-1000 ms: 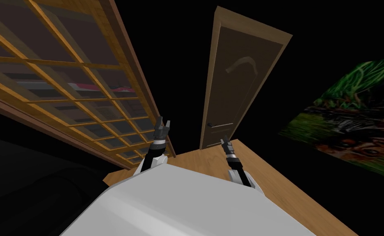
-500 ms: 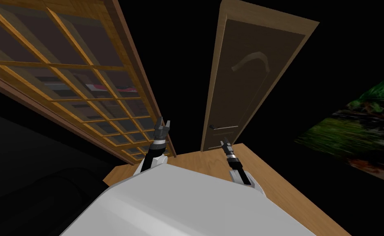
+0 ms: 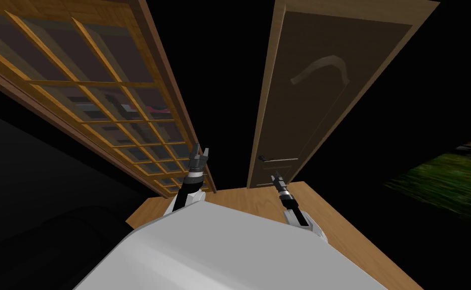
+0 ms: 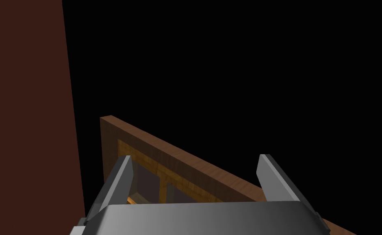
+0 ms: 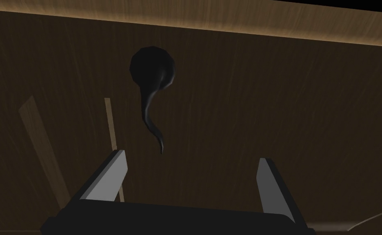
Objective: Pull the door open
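The door (image 3: 310,100) stands in front of you, a little to the right. It is tall and brown, with a dark middle and a lighter wooden edge all around it. A pale curved mark (image 3: 321,69) sits high on the dark part. I cannot tell if the door is shut tight.

The handle (image 3: 263,158) is low down, near the door's left edge in the head view, and it looks small and dark there. In the right wrist view you can see its round black part against the door. A thin bent bar runs from that part toward the gripper. The bar's tip stops short of the fingers, closer to one finger than the other. Nothing touches it.

The right gripper (image 3: 277,176) points at the door, near the handle. Its two fingers stand wide apart with nothing between them.

The left gripper (image 3: 200,153) is held up on the other side, close to a big wooden frame with glass panes (image 3: 103,95). Its fingers are spread apart too, and they hold nothing.

The wooden floor (image 3: 330,221) runs from under you to the foot of the door. A black area (image 3: 219,75) lies between the frame and the door. Far off to the right is a green picture (image 3: 451,186).
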Tool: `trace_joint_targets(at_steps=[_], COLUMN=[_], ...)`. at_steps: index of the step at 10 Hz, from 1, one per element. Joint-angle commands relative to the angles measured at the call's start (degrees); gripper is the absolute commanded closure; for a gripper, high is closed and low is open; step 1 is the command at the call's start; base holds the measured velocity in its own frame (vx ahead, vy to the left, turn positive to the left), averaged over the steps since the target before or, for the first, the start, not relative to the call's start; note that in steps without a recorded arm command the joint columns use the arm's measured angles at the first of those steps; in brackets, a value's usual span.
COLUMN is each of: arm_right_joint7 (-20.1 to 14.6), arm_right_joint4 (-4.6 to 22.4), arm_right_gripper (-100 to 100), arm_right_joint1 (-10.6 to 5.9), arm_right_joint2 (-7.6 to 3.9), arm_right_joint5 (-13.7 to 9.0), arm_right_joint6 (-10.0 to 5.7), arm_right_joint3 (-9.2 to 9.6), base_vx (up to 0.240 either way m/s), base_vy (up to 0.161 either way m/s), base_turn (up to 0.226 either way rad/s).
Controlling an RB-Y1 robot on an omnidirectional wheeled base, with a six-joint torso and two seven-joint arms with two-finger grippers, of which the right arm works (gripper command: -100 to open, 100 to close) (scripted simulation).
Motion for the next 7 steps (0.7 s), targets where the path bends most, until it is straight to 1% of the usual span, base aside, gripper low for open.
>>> trace_joint_targets(at_steps=[1, 3, 7], arm_right_joint7=[-0.67, -1.27, -2.25], arm_right_joint4=[2.26, 4.98, 9.39], arm_right_gripper=[-100, -100, -100], arm_right_joint1=[-0.90, -1.99, -3.76], arm_right_joint2=[-0.77, -1.50, -2.68], arm_right_joint5=[-0.09, -0.15, -0.24], arm_right_joint6=[-0.16, -0.35, -0.65], arm_right_joint3=[0.29, 0.64, 1.22], base_vx=[0.068, 0.061, 0.048], base_vy=[-0.061, -0.064, -0.052], base_turn=[0.110, 0.117, 0.095])
